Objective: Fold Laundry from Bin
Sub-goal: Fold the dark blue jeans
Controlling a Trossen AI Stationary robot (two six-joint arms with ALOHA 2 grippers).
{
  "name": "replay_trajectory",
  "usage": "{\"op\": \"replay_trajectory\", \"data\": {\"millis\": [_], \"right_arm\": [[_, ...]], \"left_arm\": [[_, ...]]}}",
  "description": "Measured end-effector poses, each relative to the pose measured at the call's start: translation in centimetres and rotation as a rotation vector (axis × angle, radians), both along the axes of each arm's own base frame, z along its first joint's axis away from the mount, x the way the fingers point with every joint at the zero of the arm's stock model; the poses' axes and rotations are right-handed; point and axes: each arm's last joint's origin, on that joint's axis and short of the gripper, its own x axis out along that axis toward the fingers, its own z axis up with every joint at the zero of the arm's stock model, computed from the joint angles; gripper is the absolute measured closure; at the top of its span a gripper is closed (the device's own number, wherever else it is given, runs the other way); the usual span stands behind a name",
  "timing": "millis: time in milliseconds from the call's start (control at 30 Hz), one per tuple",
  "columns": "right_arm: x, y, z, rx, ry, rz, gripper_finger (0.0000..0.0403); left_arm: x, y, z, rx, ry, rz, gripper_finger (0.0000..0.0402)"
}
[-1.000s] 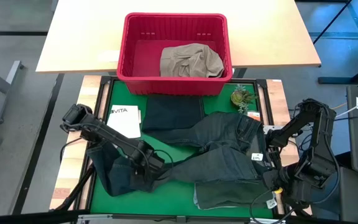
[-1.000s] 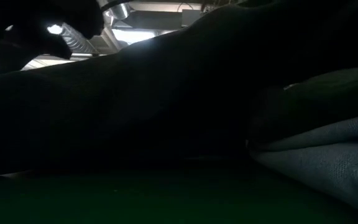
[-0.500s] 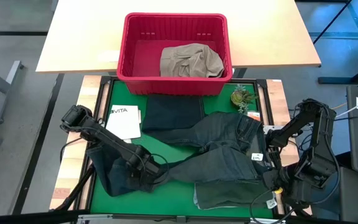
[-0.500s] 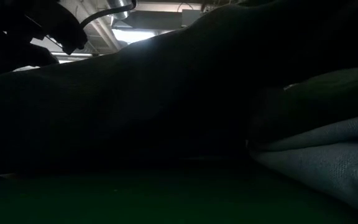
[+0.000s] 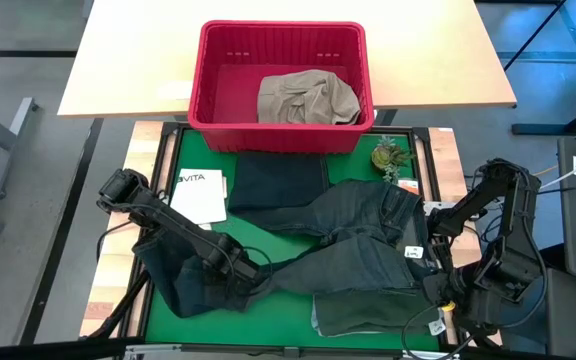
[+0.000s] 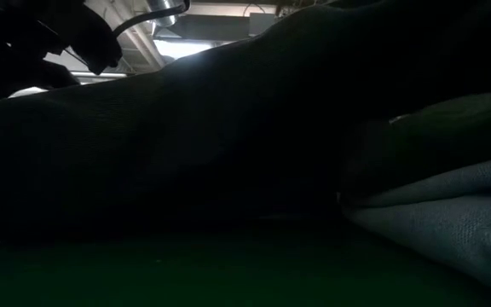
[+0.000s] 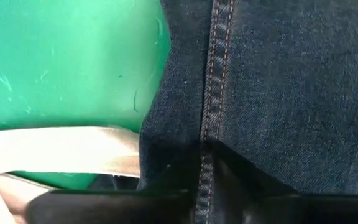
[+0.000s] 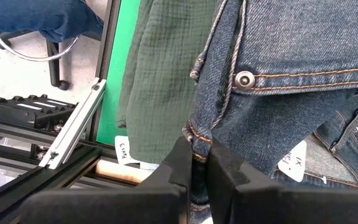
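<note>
Left end effector (image 5: 251,283) sits low on the green worktop (image 5: 268,238), its fingers (image 7: 253,202) narrowed onto a leg of the jeans (image 5: 353,240), pinching the denim along a stitched seam, as the left wrist view shows. Beside that seam a pale cloth strap (image 7: 55,152) lies on the green surface. Right end effector (image 5: 426,262) is at the opposite end of the same garment, its fingers (image 8: 232,177) closed on the waistband edge just below the metal button (image 8: 246,79), by the worktop's right edge. The jeans stretch between the two grips, spread across the middle of the worktop. Under their right part lies a dark green garment (image 5: 353,312), near the front edge. A folded dark piece (image 5: 278,182) rests just behind the jeans, in front of the red bin (image 5: 281,88), which stands on a wooden table at the far end and holds a khaki-beige garment (image 5: 306,98). A white bag (image 5: 200,193) lies left of the folded piece, and a small plant (image 5: 389,156) sits near the bin's right corner. From the low view, dark cloth fills nearly everything.
</note>
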Motion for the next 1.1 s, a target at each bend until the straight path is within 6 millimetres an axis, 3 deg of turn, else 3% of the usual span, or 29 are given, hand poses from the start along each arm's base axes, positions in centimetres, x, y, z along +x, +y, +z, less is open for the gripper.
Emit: {"op": "replay_trajectory", "data": {"millis": [133, 367, 567, 833, 1100], "right_arm": [[0.0, 0.0, 0.0, 0.000, 0.000, 0.000, 0.0378], [0.0, 0.0, 0.0, 0.000, 0.001, 0.000, 0.0378], [0.0, 0.0, 0.0, 0.000, 0.001, 0.000, 0.0378], [0.0, 0.0, 0.0, 0.000, 0.001, 0.000, 0.0378], [0.0, 0.0, 0.0, 0.000, 0.001, 0.000, 0.0378]], "left_arm": [[0.0, 0.0, 0.0, 0.015, 0.010, 0.076, 0.0315], [-0.3, -0.6, 0.0, 0.040, -0.010, 0.051, 0.0227], [-0.4, -1.0, -0.3, 0.105, -0.064, 0.022, 0.0188], [-1.4, -0.9, -2.9, 0.050, -0.035, 0.020, 0.0214], [-1.4, -0.9, -2.9, 0.044, -0.036, 0.020, 0.0328]]}}
